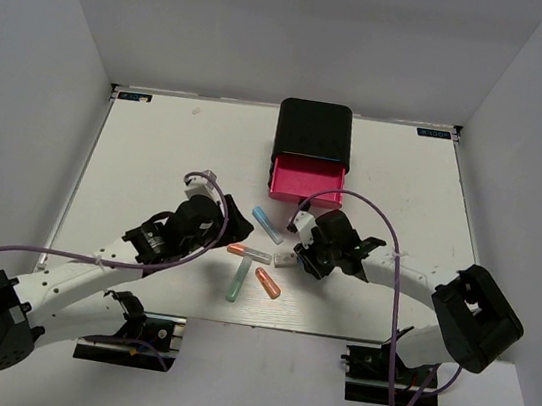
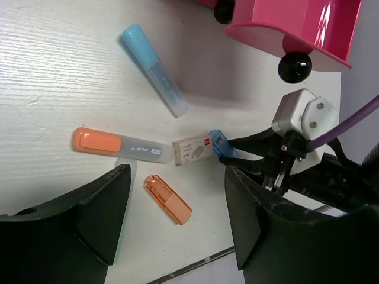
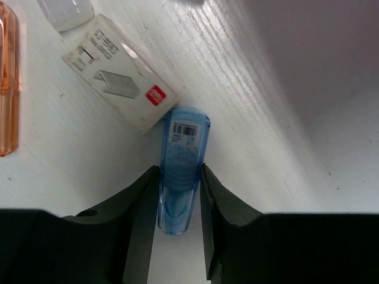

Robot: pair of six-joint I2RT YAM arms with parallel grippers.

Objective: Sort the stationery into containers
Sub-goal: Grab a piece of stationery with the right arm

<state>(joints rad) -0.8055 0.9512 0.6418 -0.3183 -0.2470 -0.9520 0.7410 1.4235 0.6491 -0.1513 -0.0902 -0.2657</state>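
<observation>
Because my right fingers (image 3: 141,207) clenched the blue stick (image 3: 182,171) touching the white eraser (image 3: 115,74) toward the worktop (image 1: 158,147) near edge, I feared lifting would drag it; left fingers (image 2: 98,213) hung released.

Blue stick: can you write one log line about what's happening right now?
right end effector: shut on blue stick, beside eraser | left end effector: open, empty | pink drawer: pulled out
</observation>
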